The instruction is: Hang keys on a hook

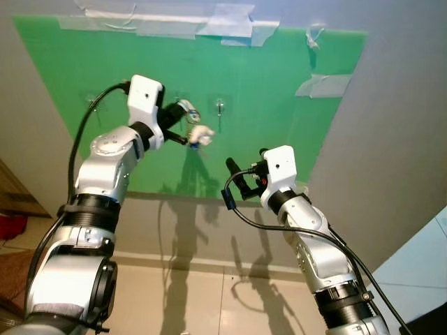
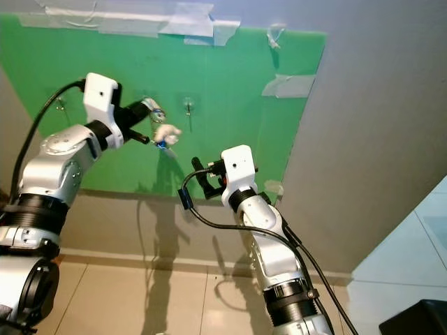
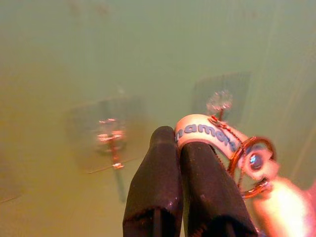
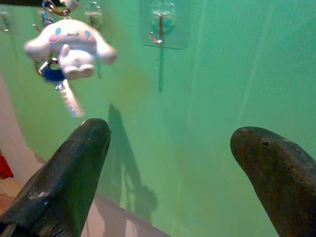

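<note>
left claw (image 3: 180,148) clenched on keys (image 1: 198,134) near hook (image 1: 219,108); right claw (image 4: 170,143) spread, plush charm (image 4: 70,47) close-up

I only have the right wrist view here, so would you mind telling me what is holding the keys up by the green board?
Observer: The left gripper holds them, shut on the white strap of the keys.
Operator: Thank you. Are they on a hook yet?
Observer: Not yet; in the left wrist view the key ring hangs from the strap in front of a clear hook, and I cannot tell that it is looped on.
Operator: And where is my right arm relative to them?
Observer: The right gripper is open, lower than the keys and to their right, apart from them, pointing at the board.
</note>
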### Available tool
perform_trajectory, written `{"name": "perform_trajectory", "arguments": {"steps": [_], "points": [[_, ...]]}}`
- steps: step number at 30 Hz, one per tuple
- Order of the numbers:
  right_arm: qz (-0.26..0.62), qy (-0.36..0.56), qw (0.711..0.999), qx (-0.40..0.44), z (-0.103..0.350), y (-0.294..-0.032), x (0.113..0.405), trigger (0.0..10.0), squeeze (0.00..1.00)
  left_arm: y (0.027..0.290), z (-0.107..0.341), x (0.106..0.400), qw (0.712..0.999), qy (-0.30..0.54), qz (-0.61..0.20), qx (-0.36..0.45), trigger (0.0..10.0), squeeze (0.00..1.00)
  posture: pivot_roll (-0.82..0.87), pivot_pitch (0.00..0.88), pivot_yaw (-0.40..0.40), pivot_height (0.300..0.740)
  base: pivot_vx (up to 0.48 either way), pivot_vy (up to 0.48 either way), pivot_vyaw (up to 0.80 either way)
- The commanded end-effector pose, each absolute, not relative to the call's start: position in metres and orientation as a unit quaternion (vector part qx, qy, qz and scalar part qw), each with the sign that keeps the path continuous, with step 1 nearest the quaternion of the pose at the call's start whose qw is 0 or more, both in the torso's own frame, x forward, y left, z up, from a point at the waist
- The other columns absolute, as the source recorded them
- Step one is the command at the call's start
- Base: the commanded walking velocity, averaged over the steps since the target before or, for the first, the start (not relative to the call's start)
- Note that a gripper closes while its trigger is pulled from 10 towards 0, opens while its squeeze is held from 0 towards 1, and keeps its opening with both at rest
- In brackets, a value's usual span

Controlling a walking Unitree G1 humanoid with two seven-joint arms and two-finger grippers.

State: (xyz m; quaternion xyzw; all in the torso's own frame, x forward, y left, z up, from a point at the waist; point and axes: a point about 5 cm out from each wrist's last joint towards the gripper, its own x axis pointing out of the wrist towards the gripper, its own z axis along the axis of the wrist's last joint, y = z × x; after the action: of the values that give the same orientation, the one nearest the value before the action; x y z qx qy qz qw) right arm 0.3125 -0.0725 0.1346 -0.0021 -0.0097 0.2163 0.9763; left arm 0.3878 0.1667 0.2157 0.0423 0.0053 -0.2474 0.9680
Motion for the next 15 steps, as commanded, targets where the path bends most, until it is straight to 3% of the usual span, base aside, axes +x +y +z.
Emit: {"name": "perform_trajectory", "arguments": {"steps": [1, 15], "points": [[0.211, -0.006, 0.977, 0.000, 0.134, -0.072, 0.311, 10.0, 0.00, 0.167, 0.223, 0.393, 0.966, 0.002, -0.253, 0.060, 0.0, 0.00, -0.03, 0.000, 0.085, 0.740, 0.000, 0.000, 0.00], [0.209, 0.001, 0.978, -0.001, 0.129, -0.071, 0.310, 10.0, 0.00, 0.176, 0.224, 0.403, 0.967, 0.006, -0.235, 0.093, 0.0, 0.00, -0.03, 0.000, 0.095, 0.740, 0.000, 0.000, 0.00]]}}
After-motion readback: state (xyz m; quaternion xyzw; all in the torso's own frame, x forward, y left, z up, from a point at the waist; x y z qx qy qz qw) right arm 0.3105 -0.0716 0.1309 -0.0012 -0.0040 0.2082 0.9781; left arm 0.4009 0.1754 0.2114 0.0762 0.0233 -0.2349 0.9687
